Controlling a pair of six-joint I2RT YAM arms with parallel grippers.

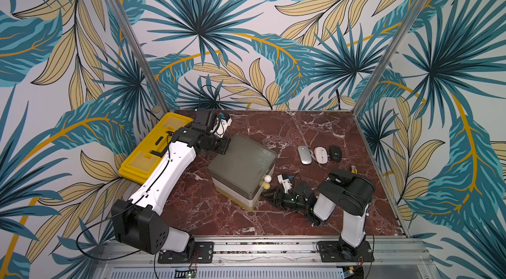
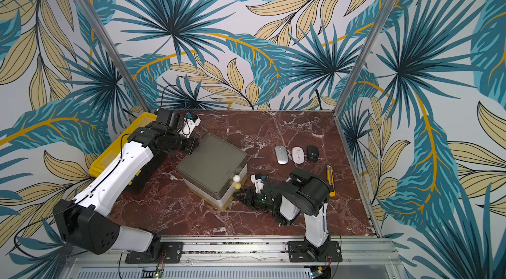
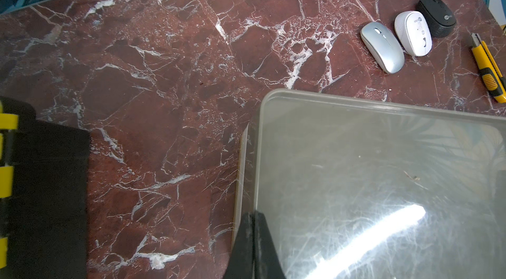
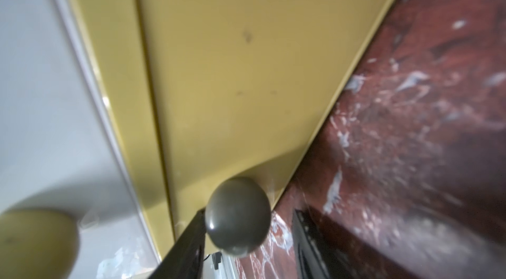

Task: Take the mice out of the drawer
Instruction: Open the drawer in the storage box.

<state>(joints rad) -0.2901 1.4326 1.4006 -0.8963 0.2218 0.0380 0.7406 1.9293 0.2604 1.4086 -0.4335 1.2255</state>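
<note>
Three mice lie in a row on the marble table: silver (image 1: 304,154) (image 3: 382,47), white (image 1: 321,155) (image 3: 413,33) and black (image 1: 335,153) (image 3: 436,19). The small drawer unit (image 1: 242,165) (image 2: 212,164) has a grey top, and its drawers look pushed in, hiding anything inside. My left gripper (image 3: 253,214) is shut, with its tip on the unit's top near a corner. My right gripper (image 4: 247,212) is low at the front of the yellow bottom drawer (image 4: 232,72). It stands open around the drawer's grey knob (image 4: 238,214): one finger touches the knob, the other is apart.
A white knob (image 1: 267,178) and a yellow knob (image 1: 266,186) sit above the grey one. A yellow-black utility knife (image 2: 330,180) (image 3: 487,69) lies right of my right arm. A yellow toolbox (image 1: 153,149) stands at the table's left edge, under my left arm.
</note>
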